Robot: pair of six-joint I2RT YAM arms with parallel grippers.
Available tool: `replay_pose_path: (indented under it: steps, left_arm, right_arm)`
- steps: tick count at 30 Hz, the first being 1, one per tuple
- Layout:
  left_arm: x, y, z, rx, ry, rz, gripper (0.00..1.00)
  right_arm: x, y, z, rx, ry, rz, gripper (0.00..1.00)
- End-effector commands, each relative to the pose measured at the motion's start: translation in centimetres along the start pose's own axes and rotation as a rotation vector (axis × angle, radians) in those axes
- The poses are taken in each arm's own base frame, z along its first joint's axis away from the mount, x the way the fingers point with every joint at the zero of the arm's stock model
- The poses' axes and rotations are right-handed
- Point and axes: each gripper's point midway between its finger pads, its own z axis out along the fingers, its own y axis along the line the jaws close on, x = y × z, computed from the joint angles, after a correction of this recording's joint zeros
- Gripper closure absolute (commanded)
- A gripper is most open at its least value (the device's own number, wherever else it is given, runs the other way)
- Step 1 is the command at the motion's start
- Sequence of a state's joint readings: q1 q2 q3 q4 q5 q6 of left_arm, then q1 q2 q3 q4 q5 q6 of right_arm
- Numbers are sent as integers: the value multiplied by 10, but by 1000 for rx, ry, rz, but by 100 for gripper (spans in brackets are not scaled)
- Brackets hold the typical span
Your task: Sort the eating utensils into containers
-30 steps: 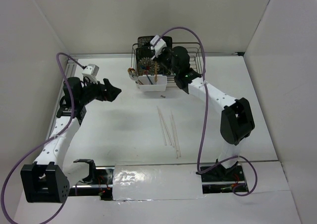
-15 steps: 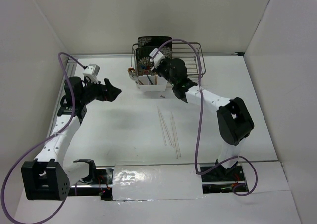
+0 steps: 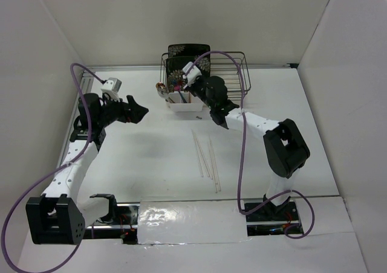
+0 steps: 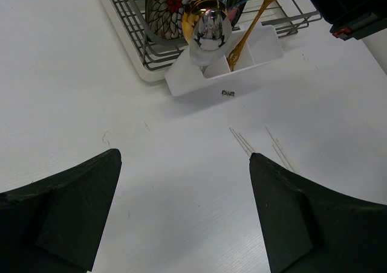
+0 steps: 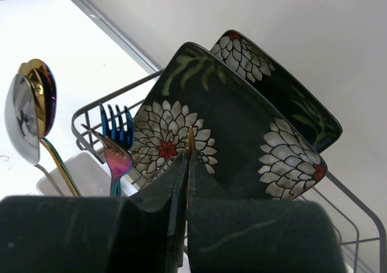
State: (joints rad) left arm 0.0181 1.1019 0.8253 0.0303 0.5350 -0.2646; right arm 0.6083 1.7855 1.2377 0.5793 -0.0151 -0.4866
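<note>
The white caddy [image 3: 185,107] stands against the front of the wire rack and holds several spoons and forks. It also shows in the left wrist view [image 4: 254,58] with a silver spoon [image 4: 208,34] and a gold spoon [image 4: 251,28]. My right gripper [image 3: 192,96] is over the caddy, shut on a thin gold utensil [image 5: 190,137] that sticks up edge-on between the fingers [image 5: 175,182]. A blue fork [image 5: 115,119] and an iridescent fork [image 5: 117,161] stand beside it. Several pale chopsticks [image 3: 205,158] lie on the table. My left gripper [image 3: 140,112] is open and empty, left of the caddy.
The dark wire dish rack [image 3: 233,67] stands at the back with two black floral plates [image 3: 188,51] upright in it, close behind my right gripper [image 5: 188,155]. White walls close in the table on three sides. A small dark speck [image 4: 228,93] lies before the caddy.
My right gripper has moved down and a little toward the near side over the caddy, uncovering the plates behind it. The left arm has not moved.
</note>
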Motion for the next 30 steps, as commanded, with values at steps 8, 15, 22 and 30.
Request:
replay_pose_path:
  steps: [8, 15, 22, 30]
  left_arm:
    - [-20, -13, -13, 27, -85, 68, 0]
    - [-17, -14, -17, 28, -89, 65, 0]
    - [-17, -14, -17, 25, -94, 71, 0]
    - [-23, -16, -15, 36, -108, 81, 0]
  right_arm:
    - [-37, 34, -9, -120, -46, 82, 93]
    - [-25, 44, -8, -126, -9, 76, 92]
    - [-16, 54, -8, -170, 30, 71, 70]
    - [-17, 47, -3, -148, 67, 100, 39]
